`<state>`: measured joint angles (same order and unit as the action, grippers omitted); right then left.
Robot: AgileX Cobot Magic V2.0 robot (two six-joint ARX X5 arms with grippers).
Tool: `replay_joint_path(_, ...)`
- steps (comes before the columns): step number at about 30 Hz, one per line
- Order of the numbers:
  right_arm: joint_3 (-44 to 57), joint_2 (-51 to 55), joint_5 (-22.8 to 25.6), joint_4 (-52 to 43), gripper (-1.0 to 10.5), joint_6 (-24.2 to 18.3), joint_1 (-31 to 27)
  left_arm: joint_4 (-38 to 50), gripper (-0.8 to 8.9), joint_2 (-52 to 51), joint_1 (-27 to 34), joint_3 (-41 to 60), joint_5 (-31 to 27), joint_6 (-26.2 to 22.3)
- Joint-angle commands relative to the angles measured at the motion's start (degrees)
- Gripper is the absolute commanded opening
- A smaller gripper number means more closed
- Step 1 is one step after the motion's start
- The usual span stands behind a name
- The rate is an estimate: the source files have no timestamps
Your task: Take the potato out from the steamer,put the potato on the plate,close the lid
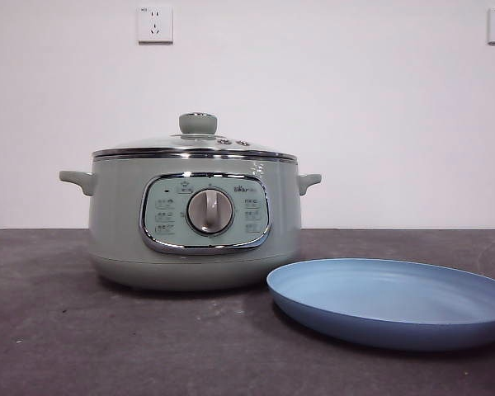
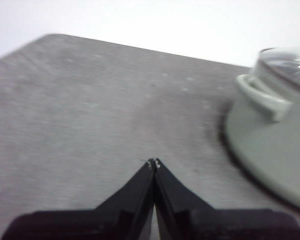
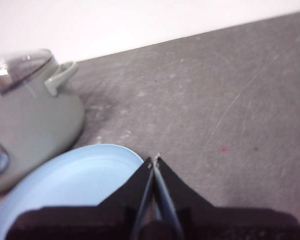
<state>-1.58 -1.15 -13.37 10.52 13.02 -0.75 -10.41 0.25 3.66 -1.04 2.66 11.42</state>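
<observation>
We log the steamer (image 1: 195, 223) at centre-left of the front view, its glass lid (image 1: 195, 147) seated flat on the steel rim, pale green knob (image 1: 198, 124) upright on top. The light-blue plate (image 1: 393, 301) lies at lower right of that frame, bare, its near edge just beside the pot's base; we cannot tell whether the 2 touch. The potato is not visible in any view; we judge it sits inside the pot, under the lid, but the glass shows us nothing of it.

Left gripper (image 2: 154, 162): jaws pressed together, empty, over bare dark table (image 2: 90, 110), with the steamer's side handle (image 2: 262, 97) at the right edge of its frame. Right gripper (image 3: 154, 160): jaws likewise closed on nothing, above the plate's rim at lower centre of its frame, steamer at left.

Risks as we judge them:
- Neither gripper can take the knob until its jaws part; a descent with closed jaws would strike the knob or the glass.
- The knob is small and rounded; an off-centre pinch could let the lid slip and drop onto the rim.
- The lid needs somewhere to rest; laid on the plate, it blocks the potato's spot.
- The plate is shallow and the potato oval; it could roll off.
- An arm crossing low could nudge the plate.
</observation>
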Motion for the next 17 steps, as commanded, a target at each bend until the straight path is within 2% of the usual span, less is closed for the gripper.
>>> replay_joint_path(1,0.7,0.0,-0.2,-0.2,0.0,9.4,0.1,0.6,-0.04,-0.2,0.2,0.7,5.4,4.2)
replay_joint_path(4,-0.1,0.0,-0.6,-0.2,-0.1,14.3,0.1,1.0,-0.08,-0.2,0.2,0.0,11.3,7.6)
replay_joint_path(8,-3.0,-0.5,-4.4,-0.1,-0.1,15.9,0.1,0.3,-0.08,-0.1,0.2,-2.8,15.0,10.2)
replay_joint_path(13,-9.7,-5.3,-6.6,2.7,-0.1,16.0,0.1,-4.5,-0.08,2.2,0.2,-9.5,17.6,11.1)
replay_joint_path(17,-17.0,-12.1,-10.6,6.1,-0.1,13.4,0.1,-7.0,-0.08,7.3,0.2,-15.4,21.9,9.2)
